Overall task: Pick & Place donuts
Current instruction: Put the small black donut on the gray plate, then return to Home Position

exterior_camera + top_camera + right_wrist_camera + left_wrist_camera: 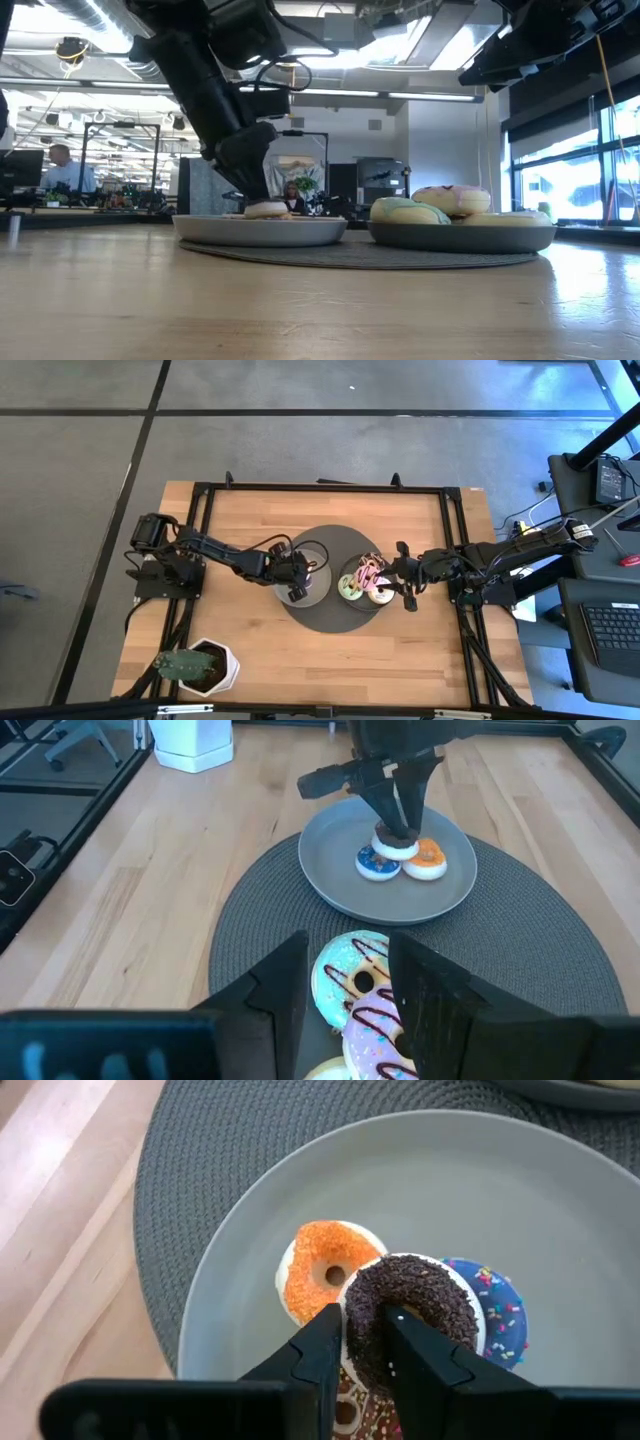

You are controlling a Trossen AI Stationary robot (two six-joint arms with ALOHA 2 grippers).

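On the left grey plate point(520, 1200) lie the mini donuts: orange point(322, 1270), blue point(497, 1315), brown point(345, 1410) and the dark sprinkled one point(415, 1295). My left gripper point(362, 1325) is down over this plate point(318, 555) and shut on the dark donut. The larger green point(340, 975), pink point(375, 1030) and cream point(330, 1070) donuts are piled on the right plate point(460, 237). My right gripper point(348, 945) is open at that plate's right side point(405, 575), its fingers apart near the pink and cream donuts. The chocolate donut is the dark one. My left gripper pinches the dark donut's ring wall point(362, 1305). One finger point(405, 1345) stands in the hole and the other point(320, 1345) outside, coming from above and pointing down. The donut sits tilted over the brown donut, between the orange and blue ones; whether it is lifted clear I cannot tell.
Both plates sit on a round dark woven mat point(335, 622) at the middle of the wooden table point(260, 525). A white pot with a plant point(205, 665) stands near the table's near left corner. Black frame rails point(320, 488) run along the table's edges.
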